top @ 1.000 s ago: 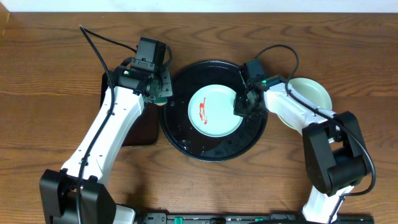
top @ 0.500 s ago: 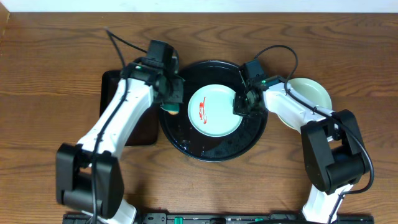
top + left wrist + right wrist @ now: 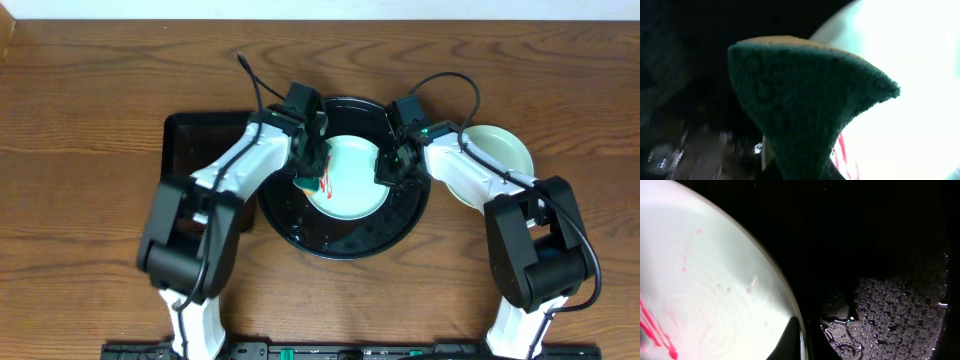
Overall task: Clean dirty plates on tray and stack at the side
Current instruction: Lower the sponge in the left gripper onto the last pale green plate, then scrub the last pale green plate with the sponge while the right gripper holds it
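Blue-green plate (image 3: 355, 190) lies flat, face up, about centre of the round black tray (image 3: 340, 243). It's round, so no long axis and no heading; only the red smear (image 3: 328, 186) on its left half gives a direction, roughly near-to-far. Sweeping from the left: rectangular tray (image 3: 195, 150) sits left of the round one. Left gripper (image 3: 312, 172) is clamped on a green sponge (image 3: 805, 110), over the plate's left edge at the smear; can't tell if the sponge touches yet. Right gripper (image 3: 390, 168) is at the plate's right rim. One fingertip (image 3: 787, 340) shows on each side of that rim, so it looks like it pinches. Pale yellow plate (image 3: 505, 150) is on the table, off to the right. Step looks like scrub start. Next: press the sponge down, wipe across the smear, plate braced from the right.
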### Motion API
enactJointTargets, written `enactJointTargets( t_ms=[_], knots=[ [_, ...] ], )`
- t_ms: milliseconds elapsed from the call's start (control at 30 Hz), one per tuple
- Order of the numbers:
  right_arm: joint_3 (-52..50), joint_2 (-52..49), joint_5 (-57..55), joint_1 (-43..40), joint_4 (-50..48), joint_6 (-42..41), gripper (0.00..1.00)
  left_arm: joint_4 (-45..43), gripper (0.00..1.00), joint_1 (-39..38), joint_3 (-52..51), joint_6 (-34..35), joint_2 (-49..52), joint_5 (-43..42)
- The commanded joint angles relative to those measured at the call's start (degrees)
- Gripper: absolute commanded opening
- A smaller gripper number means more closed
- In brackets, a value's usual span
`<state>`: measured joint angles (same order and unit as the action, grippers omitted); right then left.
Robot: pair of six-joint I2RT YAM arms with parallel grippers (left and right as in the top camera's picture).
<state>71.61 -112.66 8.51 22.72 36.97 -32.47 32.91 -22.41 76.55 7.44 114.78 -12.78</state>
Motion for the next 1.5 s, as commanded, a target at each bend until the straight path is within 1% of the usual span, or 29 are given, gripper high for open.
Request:
enactJointTargets(
  t_ms=[0,200,233,367,433,533,633,700,767,900,967,1033,1200,1300,1367,1467],
  knots=[
    [-0.2,-2.8,0.6,0.6,-0.1,-0.2,0.01,-1.8,0.07,-0.1,-0.4,1.0,1.8,1.8],
    [-0.2,-2.8,0.8,0.6,-0.4,-0.2,0.01,-1.7,0.08,-0.3,-0.4,0.9,1.8,1.1],
    [-0.2,-2.8,0.8,0.6,-0.4,-0.2,0.01,-0.9,0.07,-0.4,-0.3,0.5,1.8,-0.5],
    [-0.2,-2.8,0.8,0.6,-0.3,-0.2,0.01,2.9,0.07,-0.4,-0.3,-0.3,1.8,-11.6],
    [-0.2,-2.8,0.8,0.6,-0.3,-0.2,0.01,3.9,0.08,-0.4,-0.3,0.4,1.8,-14.8],
    [-0.2,-2.8,0.8,0.6,-0.3,-0.2,0.01,3.6,0.07,-0.4,-0.3,3.4,1.8,-15.7],
    [-0.2,-2.8,0.8,0.6,-0.1,-0.2,0.01,-0.3,0.07,-0.4,-0.3,4.1,1.8,-15.7],
    [-0.2,-2.8,0.8,0.6,-0.1,-0.2,0.01,-3.5,0.07,-0.4,-0.3,4.3,1.8,-14.8],
    [-0.2,-2.8,0.8,0.6,-0.1,-0.2,0.01,-6.8,0.07,-0.4,-0.3,5.6,1.8,-11.4],
    [-0.2,-2.8,0.8,0.6,-0.1,-0.2,0.01,-10.3,0.07,-0.4,-0.4,8.2,1.8,2.3],
    [-0.2,-2.8,0.8,0.6,-0.1,-0.2,0.01,-10.2,0.07,-0.4,-0.4,8.2,1.8,8.4],
    [-0.2,-2.8,0.8,0.6,-0.1,-0.2,0.01,-8.9,0.07,-0.4,-0.3,8.1,1.8,12.5],
    [-0.2,-2.8,0.9,0.6,-0.1,-0.2,0.01,-1.0,0.08,-0.4,-0.3,6.3,1.8,12.9],
    [-0.2,-2.8,2.8,0.6,-0.1,0.4,0.01,3.8,0.07,-0.4,-0.3,0.8,1.8,9.3],
    [-0.3,-2.8,5.0,0.7,-0.3,0.4,0.01,5.9,0.08,-0.4,-0.3,-1.7,1.8,8.5],
    [-1.2,-2.8,8.0,0.6,-2.4,0.4,0.01,6.7,0.07,-0.2,-0.3,-2.5,1.8,8.5]
  ],
)
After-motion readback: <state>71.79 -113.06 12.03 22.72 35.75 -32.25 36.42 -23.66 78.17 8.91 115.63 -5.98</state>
